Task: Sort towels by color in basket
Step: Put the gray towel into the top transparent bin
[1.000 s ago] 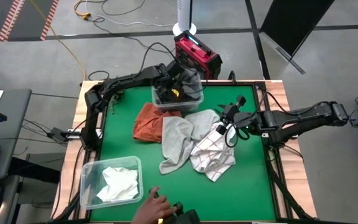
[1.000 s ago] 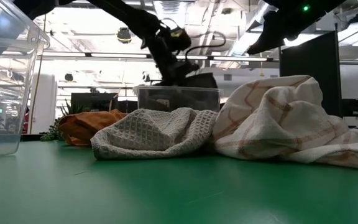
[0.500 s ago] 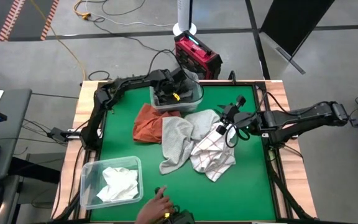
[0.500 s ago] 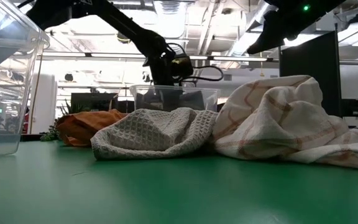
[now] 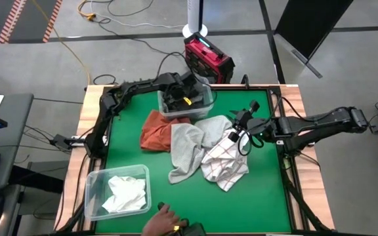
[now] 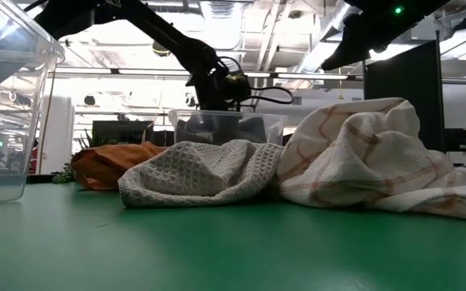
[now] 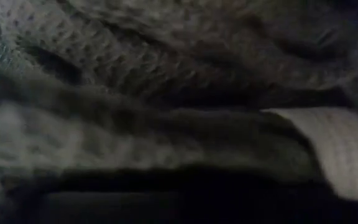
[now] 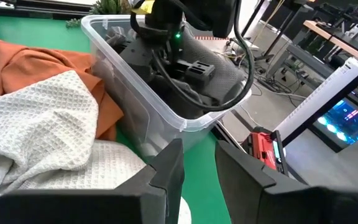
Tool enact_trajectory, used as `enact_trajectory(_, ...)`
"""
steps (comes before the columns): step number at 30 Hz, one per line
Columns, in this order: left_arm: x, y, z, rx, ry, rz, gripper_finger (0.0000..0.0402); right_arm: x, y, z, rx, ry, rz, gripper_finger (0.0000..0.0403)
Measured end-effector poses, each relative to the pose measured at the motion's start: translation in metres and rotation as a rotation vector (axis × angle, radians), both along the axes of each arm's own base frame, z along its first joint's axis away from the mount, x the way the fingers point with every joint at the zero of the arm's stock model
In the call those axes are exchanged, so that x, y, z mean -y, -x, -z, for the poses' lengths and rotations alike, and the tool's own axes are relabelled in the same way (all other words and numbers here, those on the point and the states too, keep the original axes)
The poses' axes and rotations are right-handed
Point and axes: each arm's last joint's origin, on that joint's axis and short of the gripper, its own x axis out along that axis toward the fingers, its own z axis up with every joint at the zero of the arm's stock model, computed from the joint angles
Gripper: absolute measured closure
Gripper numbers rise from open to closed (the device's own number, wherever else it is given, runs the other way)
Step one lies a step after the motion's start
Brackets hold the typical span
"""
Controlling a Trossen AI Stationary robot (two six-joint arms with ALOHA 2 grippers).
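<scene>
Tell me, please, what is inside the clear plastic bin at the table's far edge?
Inside the clear plastic bin lie dark grey towels, with the left gripper lowered among them; its fingertips and anything underneath are covered.

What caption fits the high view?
Left gripper inside the far clear bin on dark towels; right gripper hovers above the pile.

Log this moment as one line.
left gripper in far bin on dark grey towel | right gripper above checked towel
</scene>
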Motion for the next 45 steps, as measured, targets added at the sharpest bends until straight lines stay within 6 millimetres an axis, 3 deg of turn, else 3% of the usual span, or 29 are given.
enact_trajectory(7,0.013,-0.006,-0.016,-0.027,0.021,0.017,0.0304,0.000,0.000,0.000,0.003,-0.003,0.002,0.0275)
enact_trajectory(13,0.022,-0.013,-0.044,0.026,0.021,-0.038,0.0263,0.000,0.000,0.000,0.004,-0.005,0.003,0.0275)
enact_trajectory(20,0.025,-0.005,-0.067,0.000,0.060,-0.142,0.0257,0.000,0.001,0.002,-0.008,-0.011,0.007,0.0275)
enact_trajectory(26,0.028,0.008,-0.105,0.089,0.090,-0.233,0.0268,0.000,0.002,0.003,-0.018,-0.014,0.010,0.0275)
enact_trajectory(30,0.017,0.016,-0.129,0.251,0.154,-0.307,0.0275,0.000,0.001,0.002,-0.012,-0.015,0.010,0.0275)
enact_trajectory(33,0.000,0.017,-0.134,0.359,0.169,-0.420,0.0281,0.000,0.001,0.002,-0.009,-0.015,0.010,0.0275)
enact_trajectory(38,-0.034,0.019,-0.124,0.484,0.184,-0.590,0.0289,0.000,0.001,0.002,-0.004,-0.015,0.010,0.0275)
enact_trajectory(45,-0.060,0.031,-0.117,0.511,0.196,-0.694,0.0290,0.001,0.001,0.002,-0.015,-0.006,0.008,0.0275)
